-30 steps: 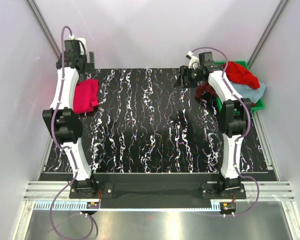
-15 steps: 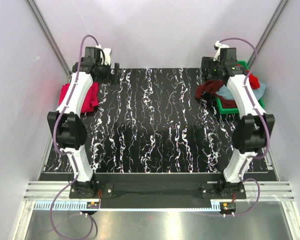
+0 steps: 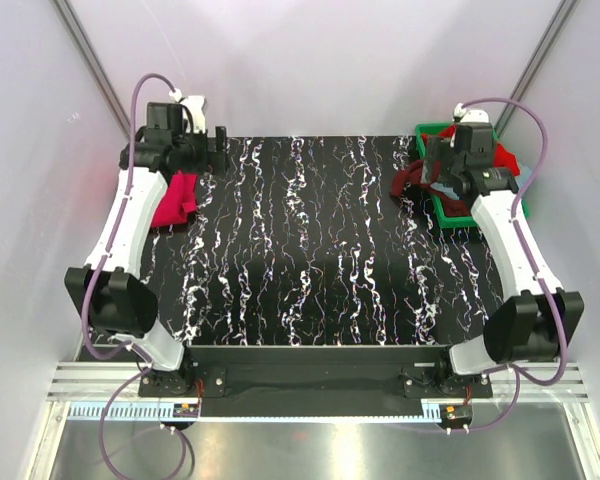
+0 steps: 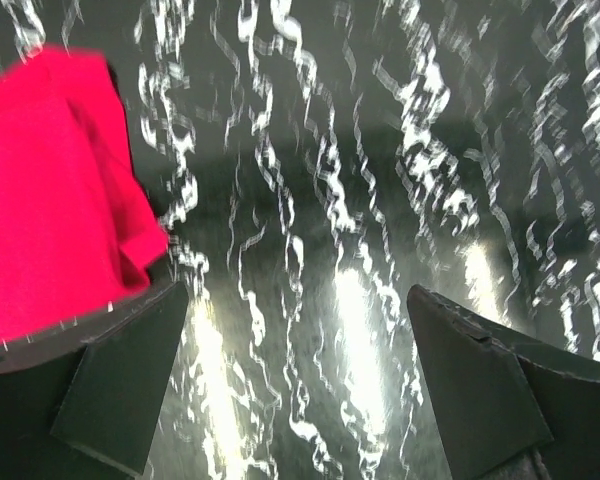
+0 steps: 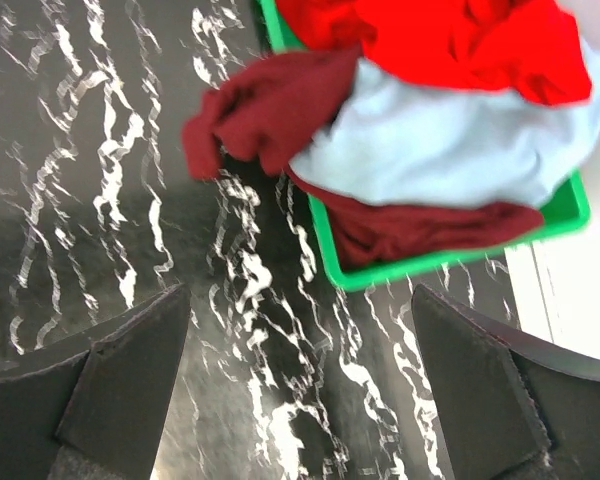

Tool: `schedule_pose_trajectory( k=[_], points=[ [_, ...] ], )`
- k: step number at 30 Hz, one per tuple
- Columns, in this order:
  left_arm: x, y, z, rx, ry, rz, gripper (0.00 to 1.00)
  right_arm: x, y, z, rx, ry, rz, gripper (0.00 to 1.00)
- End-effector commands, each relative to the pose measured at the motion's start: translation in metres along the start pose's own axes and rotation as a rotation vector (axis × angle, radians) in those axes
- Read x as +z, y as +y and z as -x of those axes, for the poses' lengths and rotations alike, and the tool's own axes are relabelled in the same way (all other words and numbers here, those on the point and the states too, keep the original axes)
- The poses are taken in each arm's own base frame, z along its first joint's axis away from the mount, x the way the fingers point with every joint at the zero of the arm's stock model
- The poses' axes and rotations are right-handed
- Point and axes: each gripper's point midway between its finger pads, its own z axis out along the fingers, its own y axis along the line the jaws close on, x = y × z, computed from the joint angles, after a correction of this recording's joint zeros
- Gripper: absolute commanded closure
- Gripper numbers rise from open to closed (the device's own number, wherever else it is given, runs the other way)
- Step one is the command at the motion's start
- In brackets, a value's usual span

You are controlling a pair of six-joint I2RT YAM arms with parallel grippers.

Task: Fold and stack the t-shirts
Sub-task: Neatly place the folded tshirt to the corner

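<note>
Pale walls (image 3: 20, 200) on 3 sides. Pink shirt (image 3: 175, 197) lies folded at far-left edge of counter (image 3: 310, 250), partly under left arm (image 3: 130, 215). Left hand (image 4: 295, 300) hangs just right of it, fingers spread wide, nothing held. Counter: black w/ white marble streaks. Right hand (image 5: 300, 300) also spread, empty, near bin (image 5: 450, 262) at far-right corner. Maroon shirt (image 5: 270, 110) spills over bin's rim onto counter; blue-grey shirt (image 5: 430, 150) and red shirt (image 5: 450, 35) piled on top.

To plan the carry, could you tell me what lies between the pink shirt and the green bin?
In the top view, only bare table lies between; a maroon shirt spills from the green bin onto it.
</note>
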Motion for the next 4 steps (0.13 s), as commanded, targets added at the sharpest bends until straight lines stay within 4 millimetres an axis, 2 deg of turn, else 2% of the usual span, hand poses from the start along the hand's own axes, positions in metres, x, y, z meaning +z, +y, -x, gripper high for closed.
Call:
schedule_pose_trajectory(
  k=[1,3,4],
  points=[
    [-0.015,0.002,0.021,0.028,-0.080,0.025,0.01,-0.012,-0.014,-0.005,-0.015,-0.025,-0.062,0.00],
    [-0.026,0.002,0.034,0.045,-0.114,0.034,0.01,-0.014,-0.018,-0.009,-0.045,-0.030,-0.072,0.00],
    [-0.030,0.002,0.038,0.068,-0.124,0.035,0.01,-0.016,-0.019,-0.003,-0.048,-0.062,-0.076,0.00]
  ],
)
